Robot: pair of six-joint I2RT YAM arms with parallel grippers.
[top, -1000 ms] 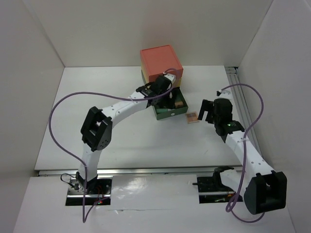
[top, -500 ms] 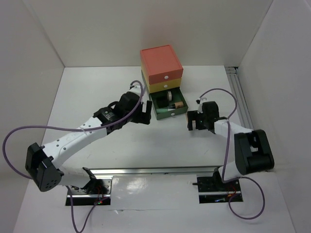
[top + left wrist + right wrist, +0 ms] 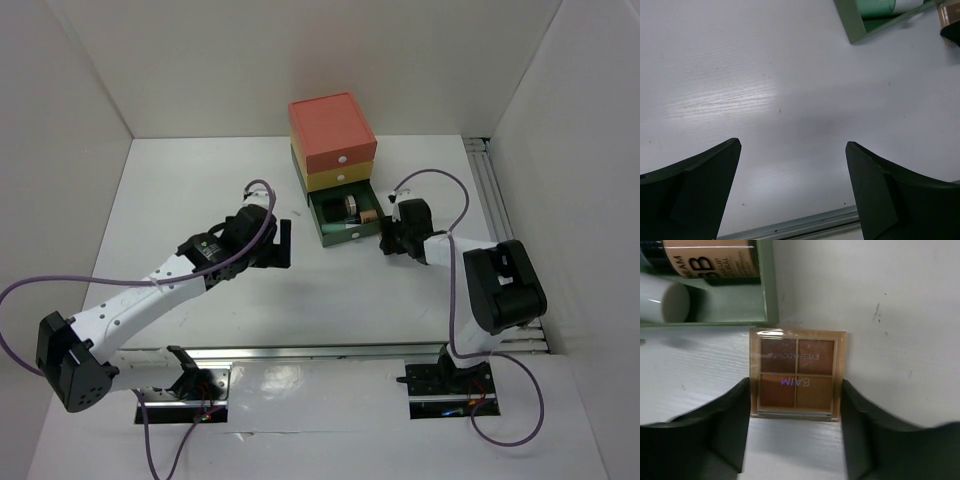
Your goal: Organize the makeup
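A brown four-pan eyeshadow palette [image 3: 797, 373] lies flat on the white table, just off the front corner of the open green drawer [image 3: 768, 285]. My right gripper [image 3: 796, 382] has a finger against each side of the palette and grips it at table level; in the top view [image 3: 388, 240] it hides the palette. The drawer [image 3: 345, 232] holds a BB cream tube [image 3: 715, 260] and a white cylinder [image 3: 665, 300]. My left gripper [image 3: 284, 243] is open and empty over bare table, left of the drawer; its wrist view [image 3: 792, 145] shows only table between the fingers.
The coral-yellow-green stacked drawer box [image 3: 333, 130] stands at the back centre, its green bottom drawer pulled out. A metal rail [image 3: 492, 190] runs along the table's right side. White walls enclose the table on three sides.
My left arm has drawn back from the drawer, down and to the left. My right gripper has dropped over the palette, closed on it and shifted a little toward the drawer.
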